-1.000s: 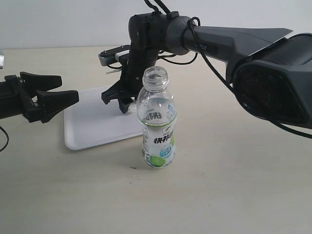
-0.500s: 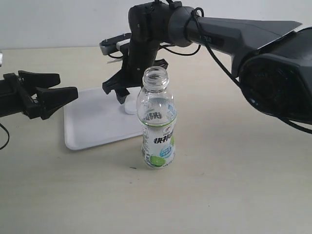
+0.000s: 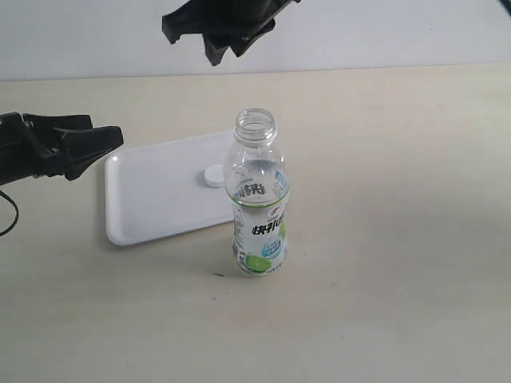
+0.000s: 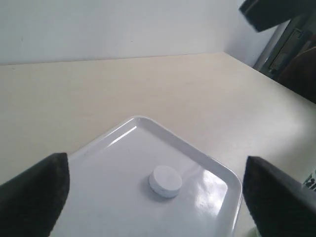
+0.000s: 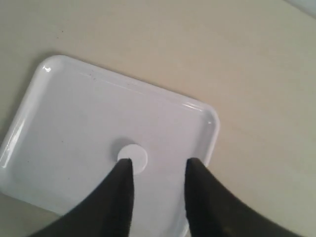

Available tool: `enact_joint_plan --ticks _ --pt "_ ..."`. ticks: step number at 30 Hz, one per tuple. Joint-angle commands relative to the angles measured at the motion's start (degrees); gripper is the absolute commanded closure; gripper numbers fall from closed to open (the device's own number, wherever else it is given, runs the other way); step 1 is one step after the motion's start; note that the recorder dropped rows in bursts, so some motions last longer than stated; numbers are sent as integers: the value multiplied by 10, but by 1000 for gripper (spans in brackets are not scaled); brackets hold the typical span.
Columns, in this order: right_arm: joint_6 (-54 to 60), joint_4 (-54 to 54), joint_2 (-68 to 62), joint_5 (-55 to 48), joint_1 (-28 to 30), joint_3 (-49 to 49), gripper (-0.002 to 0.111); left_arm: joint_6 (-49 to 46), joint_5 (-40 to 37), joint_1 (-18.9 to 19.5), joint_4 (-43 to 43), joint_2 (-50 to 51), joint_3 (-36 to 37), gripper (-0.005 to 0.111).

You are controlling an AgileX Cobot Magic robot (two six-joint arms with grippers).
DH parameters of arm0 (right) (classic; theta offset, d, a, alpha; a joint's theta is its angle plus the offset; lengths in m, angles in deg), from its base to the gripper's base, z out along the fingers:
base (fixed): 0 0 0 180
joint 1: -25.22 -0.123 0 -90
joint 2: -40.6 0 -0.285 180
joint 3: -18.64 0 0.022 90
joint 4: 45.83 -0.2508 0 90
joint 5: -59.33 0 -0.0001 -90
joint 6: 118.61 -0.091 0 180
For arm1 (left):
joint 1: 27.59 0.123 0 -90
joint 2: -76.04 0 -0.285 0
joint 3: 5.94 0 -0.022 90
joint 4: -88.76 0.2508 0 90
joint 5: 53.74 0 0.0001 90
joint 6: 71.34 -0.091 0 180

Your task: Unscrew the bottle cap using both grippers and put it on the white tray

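Entry, both arms.

Bottle cap (image 3: 213,175): lies flat on the white tray (image 3: 148,203), off the bottle. In the exterior view it sits toward the right part of the tray, clear of the rim. Nothing touches it.

Bottle (image 3: 258,207): upright on the pale surface (image 3: 383,239), neck open and uncapped, label with the lime facing the exterior camera. It stands at the tray's near right corner. From this angle I cannot tell whether it touches the rim or stands just beside it. Neither arm is on it.

My left fingers (image 3: 80,145): spread wide, nothing between them. They hang left of the tray, tips pointing toward it and clear of its edge. In the left wrist view both tips frame the picture's sides, with the tray corner and the cap showing in the broad gap between them.

My right fingers (image 5: 121,197): apart, a clear gap between the two tips, gripping nothing. In the exterior view they sit at the very top of the frame, raised well above the tray and well apart from the cap. The right wrist view looks straight down on the tray. There the cap shows just past the tip of one finger, partly hidden by it, though the exterior view places the fingers high over it, not in contact.

Tray: flat on the surface, carrying only the cap.
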Motion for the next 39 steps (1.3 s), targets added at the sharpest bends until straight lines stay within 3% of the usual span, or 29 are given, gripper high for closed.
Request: enact_joint_plan --ticks 1,3,6,10,14,22,26,30,36,39 --pt "-3 34 62 -38 -1 -5 95 1 9 1 -18 -6 3 23" --pt "-3 36 97 -38 -1 3 105 1 9 1 -18 -10 3 43" --pt "-2 38 164 -38 -1 45 108 0 9 3 12 -24 3 102" --pt "-3 62 279 -38 -1 133 108 -13 9 3 21 -39 3 103" --pt "-3 72 438 37 -1 267 108 143 9 3 55 -37 3 103" --pt "-36 85 787 186 -1 603 108 279 9 -5 155 -82 5 107" --pt "-134 167 930 211 -1 749 108 246 9 -4 130 -160 74 107" --pt "-207 199 1046 277 -1 851 108 144 9 -4 5 -270 200 107" --pt "-207 196 1122 302 -1 876 108 45 9 -4 -133 -430 373 107" --pt "-207 182 1133 295 -1 876 108 67 9 -4 -99 -505 377 107"
